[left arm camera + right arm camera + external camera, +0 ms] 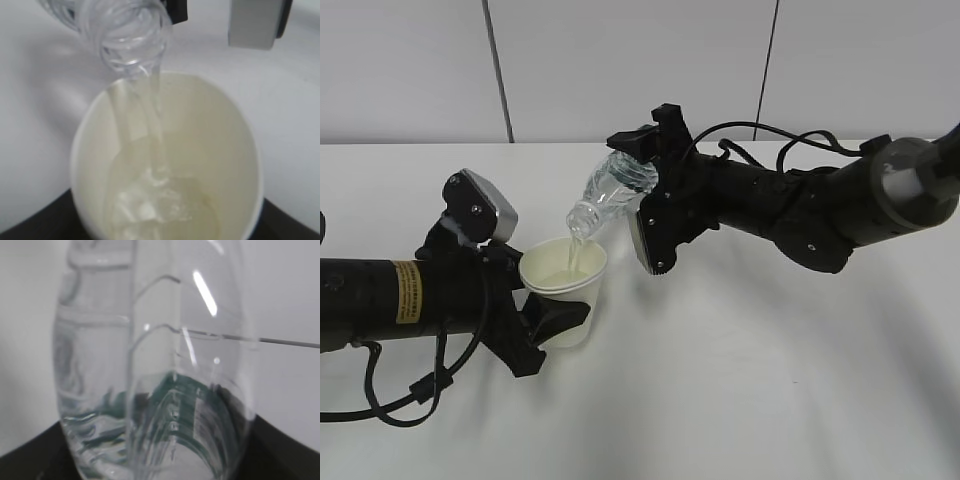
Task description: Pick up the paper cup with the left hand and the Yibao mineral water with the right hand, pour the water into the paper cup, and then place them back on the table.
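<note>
Tilted Yibao mineral water (pixel 610 195) pours water (pixel 156 120) into paper cup (pixel 563 285).

Exterior cam looks down at a slant across the white matte tabletop (pixel 770 380); both wrist cams sit super close, sharing the clear ribbed plastic bottle (pixel 125 35).

1. The table (pixel 770 380) under me is big, flat and white.
2. It spreads out below both my jaws.
3. My arms cast soft grey shadows on it.
</note>
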